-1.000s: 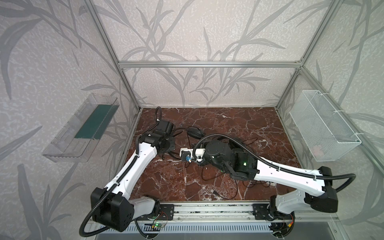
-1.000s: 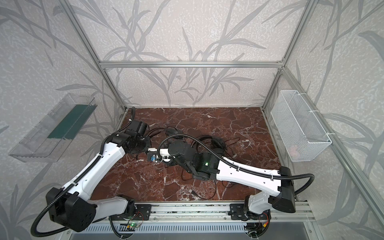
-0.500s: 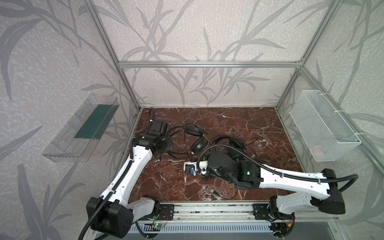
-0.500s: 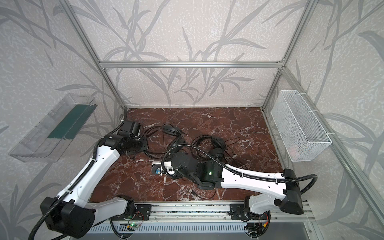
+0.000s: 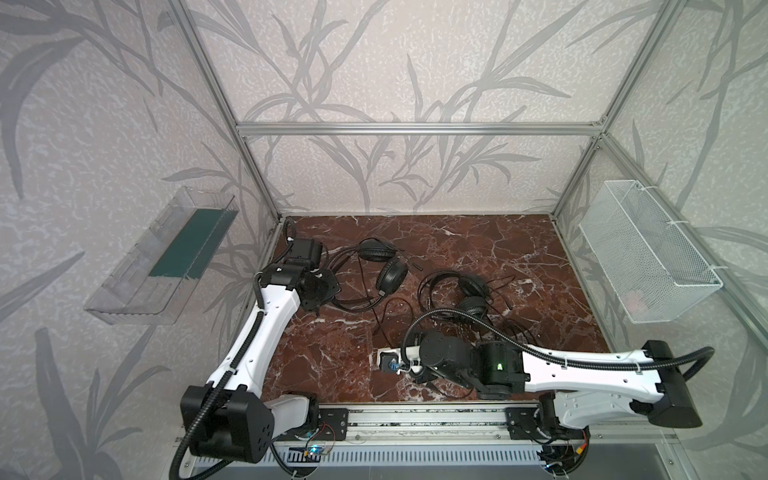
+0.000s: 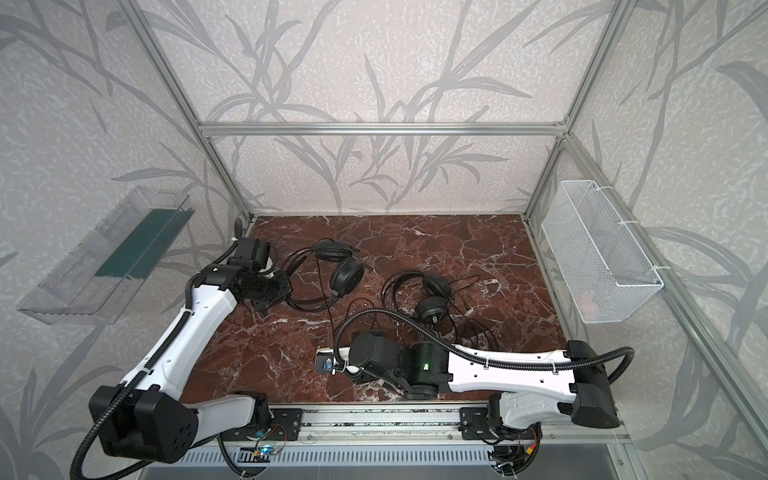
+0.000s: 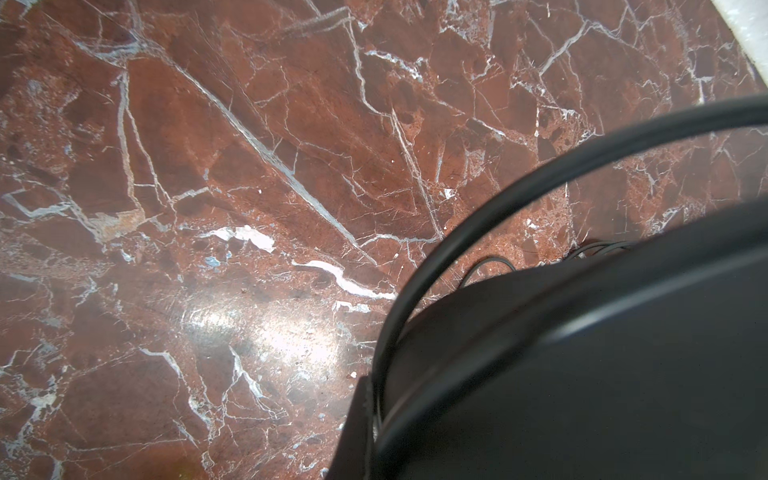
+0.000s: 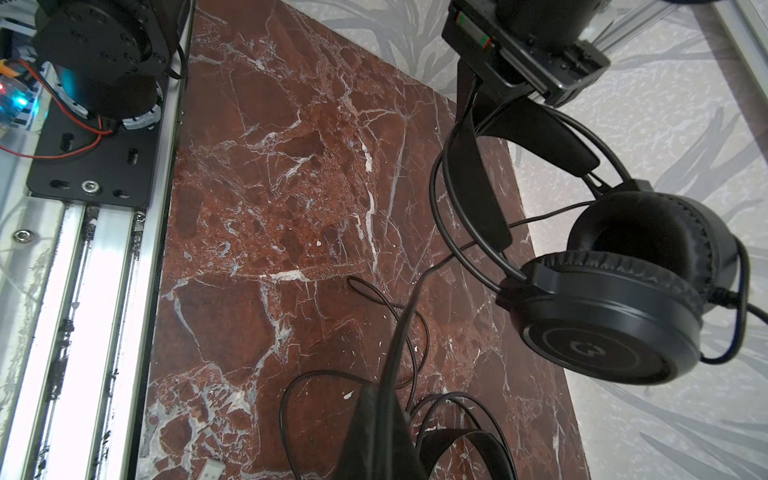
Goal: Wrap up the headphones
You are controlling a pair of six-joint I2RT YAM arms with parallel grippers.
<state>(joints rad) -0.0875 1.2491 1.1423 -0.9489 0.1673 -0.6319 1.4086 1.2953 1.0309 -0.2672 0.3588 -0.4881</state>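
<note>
Of two black headphones, one lies on the red marble floor (image 5: 478,241) and one hangs above it. The left headset (image 5: 384,268) is held up at the back left, and its earcups show large in the right wrist view (image 8: 615,320). The right headset (image 5: 471,297) lies mid-floor among loose cable loops. My left gripper (image 5: 320,305) is shut on the left headset's thin headband (image 7: 478,216); one of its fingers (image 8: 482,187) shows in the right wrist view. My right gripper (image 8: 384,399) is near the front rail. It is shut on a thin black cable (image 8: 419,286) that runs toward the left headset. In both top views its wrist hides its fingers.
A clear plastic shelf (image 5: 166,257) hangs on the left wall and a white mesh basket (image 5: 648,257) on the right wall. The aluminium rail (image 5: 415,419) with both arm bases runs along the front edge. Slack cable loops (image 8: 399,332) lie in front of my right gripper.
My right gripper has drawn back toward the front rail with the cable, uncovering both headsets. My left gripper has turned slightly in place with the headband.
</note>
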